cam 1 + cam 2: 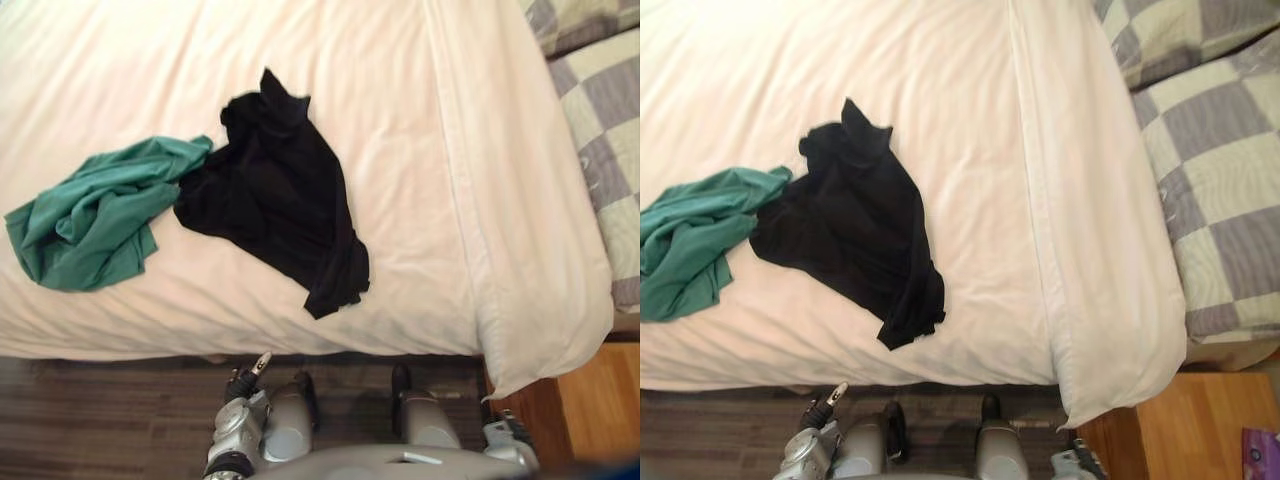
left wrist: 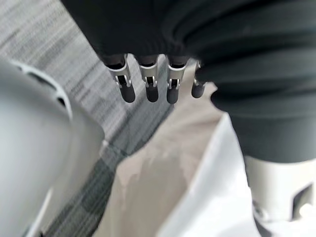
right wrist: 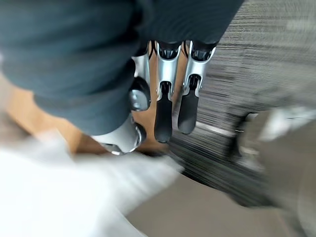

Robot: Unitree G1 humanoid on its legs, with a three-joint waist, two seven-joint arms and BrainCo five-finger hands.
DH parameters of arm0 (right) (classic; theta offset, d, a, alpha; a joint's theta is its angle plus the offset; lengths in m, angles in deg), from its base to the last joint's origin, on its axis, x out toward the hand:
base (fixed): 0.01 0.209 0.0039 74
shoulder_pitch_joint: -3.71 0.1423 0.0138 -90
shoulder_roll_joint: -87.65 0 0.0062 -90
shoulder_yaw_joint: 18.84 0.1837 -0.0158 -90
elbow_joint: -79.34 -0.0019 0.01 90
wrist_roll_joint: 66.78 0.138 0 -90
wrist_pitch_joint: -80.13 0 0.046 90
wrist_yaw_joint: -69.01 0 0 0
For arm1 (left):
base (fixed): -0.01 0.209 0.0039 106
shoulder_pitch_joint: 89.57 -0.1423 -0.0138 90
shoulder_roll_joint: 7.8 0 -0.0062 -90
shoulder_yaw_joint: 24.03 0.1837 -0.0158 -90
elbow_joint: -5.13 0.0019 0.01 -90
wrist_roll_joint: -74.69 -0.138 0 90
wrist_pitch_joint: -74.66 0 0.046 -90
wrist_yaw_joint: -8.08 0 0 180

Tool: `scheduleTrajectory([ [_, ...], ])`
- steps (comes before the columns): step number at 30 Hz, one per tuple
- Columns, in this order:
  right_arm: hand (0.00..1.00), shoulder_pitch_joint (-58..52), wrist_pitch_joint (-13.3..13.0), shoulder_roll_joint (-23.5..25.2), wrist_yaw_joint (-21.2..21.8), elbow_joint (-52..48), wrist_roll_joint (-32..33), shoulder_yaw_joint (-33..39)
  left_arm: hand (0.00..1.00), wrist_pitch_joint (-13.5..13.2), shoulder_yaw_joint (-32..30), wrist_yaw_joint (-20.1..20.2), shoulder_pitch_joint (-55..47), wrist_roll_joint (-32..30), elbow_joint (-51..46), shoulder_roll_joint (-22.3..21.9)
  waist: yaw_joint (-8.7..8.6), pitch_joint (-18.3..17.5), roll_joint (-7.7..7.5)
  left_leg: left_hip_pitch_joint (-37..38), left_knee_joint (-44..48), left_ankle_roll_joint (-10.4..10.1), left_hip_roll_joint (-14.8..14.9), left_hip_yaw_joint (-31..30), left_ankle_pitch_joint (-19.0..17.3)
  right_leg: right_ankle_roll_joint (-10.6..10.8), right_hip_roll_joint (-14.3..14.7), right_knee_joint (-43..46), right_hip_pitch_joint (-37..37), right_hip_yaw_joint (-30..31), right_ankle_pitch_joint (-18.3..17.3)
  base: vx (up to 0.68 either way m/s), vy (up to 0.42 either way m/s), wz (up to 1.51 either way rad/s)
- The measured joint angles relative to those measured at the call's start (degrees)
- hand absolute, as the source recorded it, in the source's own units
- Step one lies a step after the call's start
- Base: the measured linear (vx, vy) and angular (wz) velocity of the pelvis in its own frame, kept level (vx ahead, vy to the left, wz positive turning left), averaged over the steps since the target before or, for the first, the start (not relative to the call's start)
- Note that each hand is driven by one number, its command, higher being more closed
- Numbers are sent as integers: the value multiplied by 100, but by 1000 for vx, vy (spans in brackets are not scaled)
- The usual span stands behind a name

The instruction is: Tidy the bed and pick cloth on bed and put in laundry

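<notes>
Crumpled black cloth (image 1: 275, 195) (teal cloth (image 1: 95, 215) touching) on the bed (image 1: 420, 150); left hand (image 2: 149, 83), right hand (image 3: 166, 74): fingers straight, empty.

A silver-grey robot with dark-covered hands

The left hand (image 2: 174, 79) has a black ribbed cover (image 2: 237, 49) and a row of silver fingers (image 2: 127, 79) with small slots and rounded dark tips. The right hand (image 3: 165, 84) looks the same, with shiny silver fingers and long black tips. The left arm (image 1: 235, 428) is smooth silver-grey with black joints.
</notes>
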Motion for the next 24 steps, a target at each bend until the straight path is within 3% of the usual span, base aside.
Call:
scheduleTrajectory([
  [4, 0, -55, 87, 38, 107, 220, -562, -201, 0, 89, -9, -12, -129, -66, 49, -54, 18, -299, 23, 437, -509, -183, 109, 14, 126, -161, 123, 302, 46, -141, 8, 65, -82, -2],
  [7, 0, -145, 96, 28, 170, 356, -853, -384, 0, 122, -35, -15, -167, -182, 221, -39, 43, -632, -34, 624, -967, -349, 161, 91, 316, -207, 191, -4, 134, -254, -9, 118, -147, -8],
  [9, 0, -142, 109, 25, 216, 403, -905, -403, 0, 122, -56, -14, -150, -224, 216, -61, 50, -608, -37, 743, -955, -373, 173, 99, 369, -302, 225, -345, 420, -295, -88, 106, -123, -1],
  [10, 0, -144, 105, 26, 223, 394, -905, -385, 0, 126, -105, -14, -142, -221, 214, -83, 50, -548, 2, 738, -746, -414, 227, 98, 322, -306, 255, -391, 524, -309, -120, 56, -62, 8],
  [12, 0, -147, 102, 16, 221, 391, -968, -383, 0, 114, -299, -20, -40, -201, 154, -106, 53, -363, 27, 122, 817, -474, 399, -25, 283, -299, 233, -262, 698, -421, -317, 16, -37, 20],
  [13, 0, -145, 98, 13, 221, 389, -976, -383, 0, 113, -302, -20, -34, -199, 150, -108, 52, -357, 31, 66, 942, -489, 412, -53, 293, -299, 233, -235, 696, -429, -329, -30, 33, 18],
  [14, 0, -128, 83, -45, 192, 391, -1006, -407, 0, 107, -312, -75, -4, -73, 79, -129, 31, -298, 25, -381, 1893, -663, 614, -216, 363, -292, 155, 17, 658, -493, -471, -35, 119, 7],
  [15, 0, -127, 80, -87, 176, 394, -1016, -433, 0, 108, -310, -156, -53, 31, -29, -115, 72, -282, 95, -433, 2190, -511, 870, -134, 248, -281, 143, 124, 654, -496, -519, -39, 204, 0],
  [17, 0, -121, 87, -126, 122, 389, -1015, -597, 0, 70, -301, -247, -90, 72, -89, -89, 87, -271, 63, -374, 2105, -371, 1225, -83, 39, -178, -11, 299, 645, -413, -618, -4, 284, -7],
  [18, 0, -112, 96, -117, 86, 388, -1018, -670, 0, 66, -281, -262, -105, 71, -145, -48, 86, -279, -12, -318, 1917, -377, 1439, -119, 20, -89, -205, 419, 552, -341, -647, 42, 353, 0],
  [21, 0, -90, 117, -125, 61, 383, -1086, -766, 0, 15, -53, -275, -164, 74, -237, 31, 59, -281, -125, -118, 1176, -436, 1676, -704, 96, 225, -677, 447, 385, -96, -572, 41, 497, -4],
  [22, 0, -58, 133, -128, 44, 385, -1130, -790, 0, -11, 6, -289, -188, 75, -231, 36, 38, -290, -137, 71, 746, -414, 1755, -1023, 218, 503, -888, 386, 325, 61, -482, 27, 659, -18],
  [23, 0, -23, 141, -152, 30, 400, -1133, -784, 0, -46, 140, -344, -221, 83, -181, -9, 5, -337, -70, 314, 229, -159, 1769, -1179, 593, 688, -1032, 299, 302, 136, -404, 25, 689, -17],
  [24, 0, 30, 146, -206, 31, 431, -1155, -783, 0, -57, 277, -378, -226, 81, -132, -85, -31, -409, 29, 474, -93, -854, 1649, -1226, 242, 697, -1165, 167, 298, 237, -354, 23, 731, -10],
])
